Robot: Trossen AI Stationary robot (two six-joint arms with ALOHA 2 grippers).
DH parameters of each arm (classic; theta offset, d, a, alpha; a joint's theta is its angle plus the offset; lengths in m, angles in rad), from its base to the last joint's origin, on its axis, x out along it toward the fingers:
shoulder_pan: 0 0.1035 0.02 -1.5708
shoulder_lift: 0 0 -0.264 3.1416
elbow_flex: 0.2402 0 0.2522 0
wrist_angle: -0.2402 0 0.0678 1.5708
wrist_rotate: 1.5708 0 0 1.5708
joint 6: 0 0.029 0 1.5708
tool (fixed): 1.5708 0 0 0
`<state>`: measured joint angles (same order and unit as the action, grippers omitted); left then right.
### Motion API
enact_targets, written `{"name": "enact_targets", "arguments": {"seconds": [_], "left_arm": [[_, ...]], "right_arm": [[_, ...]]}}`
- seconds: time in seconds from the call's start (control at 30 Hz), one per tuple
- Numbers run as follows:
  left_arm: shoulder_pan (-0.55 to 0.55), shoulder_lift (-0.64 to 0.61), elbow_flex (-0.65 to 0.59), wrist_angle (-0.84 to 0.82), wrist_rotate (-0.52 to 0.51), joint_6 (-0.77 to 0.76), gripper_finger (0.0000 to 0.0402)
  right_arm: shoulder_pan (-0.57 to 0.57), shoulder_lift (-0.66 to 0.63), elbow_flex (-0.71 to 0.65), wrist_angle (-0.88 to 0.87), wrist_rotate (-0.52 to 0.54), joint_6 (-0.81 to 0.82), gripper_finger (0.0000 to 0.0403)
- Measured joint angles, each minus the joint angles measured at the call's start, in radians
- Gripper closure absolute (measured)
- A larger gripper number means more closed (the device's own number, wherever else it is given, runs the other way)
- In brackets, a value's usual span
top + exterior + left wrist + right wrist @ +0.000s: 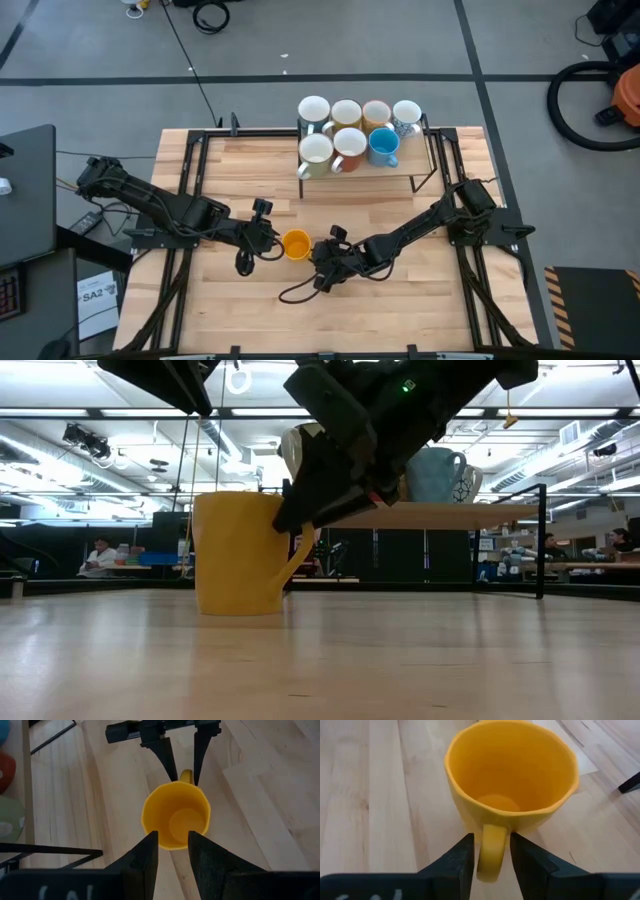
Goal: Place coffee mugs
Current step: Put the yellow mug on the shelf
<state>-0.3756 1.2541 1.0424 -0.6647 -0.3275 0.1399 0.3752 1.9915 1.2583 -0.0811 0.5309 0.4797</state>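
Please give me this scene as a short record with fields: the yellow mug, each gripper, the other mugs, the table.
yellow mug: upright on the table, between both grippers, handle toward the right arm
left gripper: fingers part open, well above the mug's rim on the side away from the handle
right gripper: fingers on either side of the handle, close against it
other mugs: seven, grouped on a raised shelf at the table's far edge
table: light wood

Both dark arms reach low toward the desk's middle, left tool (272, 241) and right tool (318, 248) facing, fingers slightly parted.
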Motion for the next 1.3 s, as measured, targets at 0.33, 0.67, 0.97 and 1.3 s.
{"name": "enact_targets", "arguments": {"seconds": [0.33,0.67,0.97,1.3], "left_arm": [[0.000,0.000,0.000,0.000,0.000,0.000,0.0288],[0.000,0.000,0.000,0.000,0.000,0.000,0.0288],[0.000,0.000,0.000,0.000,0.000,0.000,0.0288],[0.000,0.000,0.000,0.000,0.000,0.000,0.0288]], "right_arm": [[0.000,0.000,0.000,-0.002,0.004,0.002,0.0340],[0.000,0.000,0.000,-0.002,0.003,0.021,0.0335],[0.028,-0.086,0.000,-0.124,0.019,0.046,0.0339],[0.070,-0.327,0.000,-0.449,0.052,0.183,0.0339]]}}
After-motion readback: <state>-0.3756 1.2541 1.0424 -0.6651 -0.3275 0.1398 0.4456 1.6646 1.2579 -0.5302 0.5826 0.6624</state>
